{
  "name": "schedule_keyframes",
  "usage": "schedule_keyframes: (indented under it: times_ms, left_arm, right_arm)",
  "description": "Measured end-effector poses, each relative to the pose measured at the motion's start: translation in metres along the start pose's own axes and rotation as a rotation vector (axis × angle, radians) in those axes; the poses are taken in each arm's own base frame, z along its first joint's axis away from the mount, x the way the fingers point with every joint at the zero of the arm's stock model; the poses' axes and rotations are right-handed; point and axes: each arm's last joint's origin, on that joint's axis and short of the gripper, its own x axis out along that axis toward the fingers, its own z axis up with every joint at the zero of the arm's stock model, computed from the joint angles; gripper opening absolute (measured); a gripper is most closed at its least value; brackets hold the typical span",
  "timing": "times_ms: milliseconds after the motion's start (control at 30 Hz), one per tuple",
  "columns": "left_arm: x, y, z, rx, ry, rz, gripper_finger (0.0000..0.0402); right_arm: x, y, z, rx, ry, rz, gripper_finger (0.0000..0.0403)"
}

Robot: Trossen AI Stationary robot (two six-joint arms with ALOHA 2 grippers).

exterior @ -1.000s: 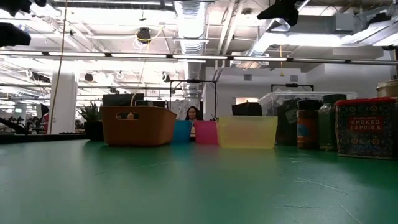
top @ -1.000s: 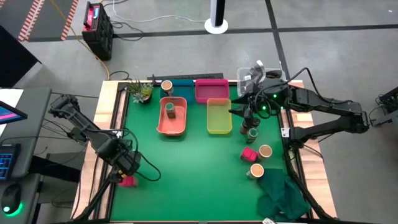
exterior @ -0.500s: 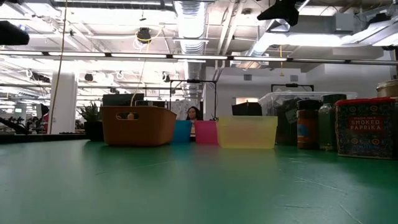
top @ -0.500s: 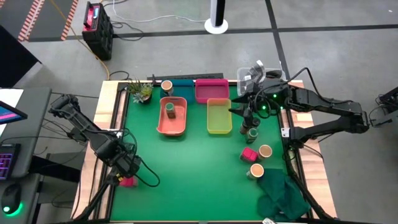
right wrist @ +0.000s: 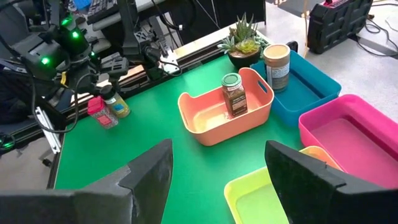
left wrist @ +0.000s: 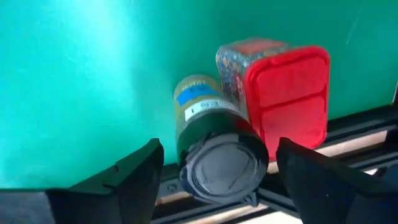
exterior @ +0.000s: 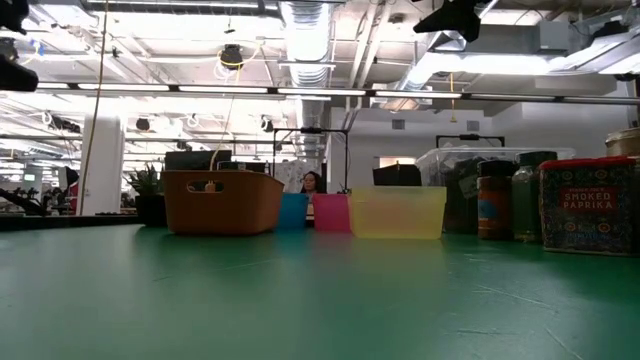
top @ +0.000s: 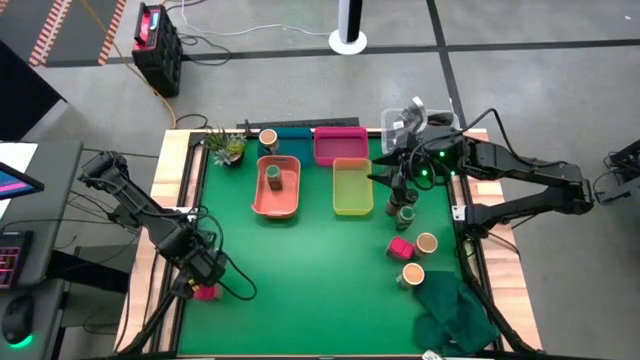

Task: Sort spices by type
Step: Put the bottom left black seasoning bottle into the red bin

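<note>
Black-capped spice bottle point(left wrist: 214, 146) was framed between the spread fingers of the left gripper point(left wrist: 217, 177), beside a red-lidded tin point(left wrist: 280, 93). Right gripper point(right wrist: 217, 180) was held released above the yellow tray point(top: 352, 187).

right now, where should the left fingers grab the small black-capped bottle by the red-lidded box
Grip the small black-capped bottle across its round body just below the cap, coming from straight above. It stands upright at the green table's edge, and the red-lidded box sits tight against one side. So I'd turn the open left gripper to close on the two sides clear of the box.
</note>
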Motion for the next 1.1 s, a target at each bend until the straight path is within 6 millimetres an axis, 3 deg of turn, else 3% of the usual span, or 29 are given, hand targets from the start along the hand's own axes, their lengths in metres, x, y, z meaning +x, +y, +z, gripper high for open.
schedule_keyframes:
  times_ms: [133,400,767,1100]
  left_arm:
    - [0.000,0.000,0.000,-0.005,-0.009,0.010,0.0275]
    - [0.000,0.000,0.000,-0.037,-0.011,0.012,0.0195]
    - [-0.008,0.015,0.003,-0.133,-0.023,0.100,0.0195]
    - [-0.044,0.065,0.043,-0.255,-0.152,0.030,0.0195]
  right_arm:
    - [0.000,0.000,0.000,0.001,0.000,0.000,0.0282]
    - [0.000,0.000,0.000,0.003,0.000,-0.001,0.0282]
    - [0.000,0.000,0.000,0.003,-0.005,-0.002,0.0282]
    - [0.000,0.000,0.000,0.004,-0.004,-0.002,0.0282]
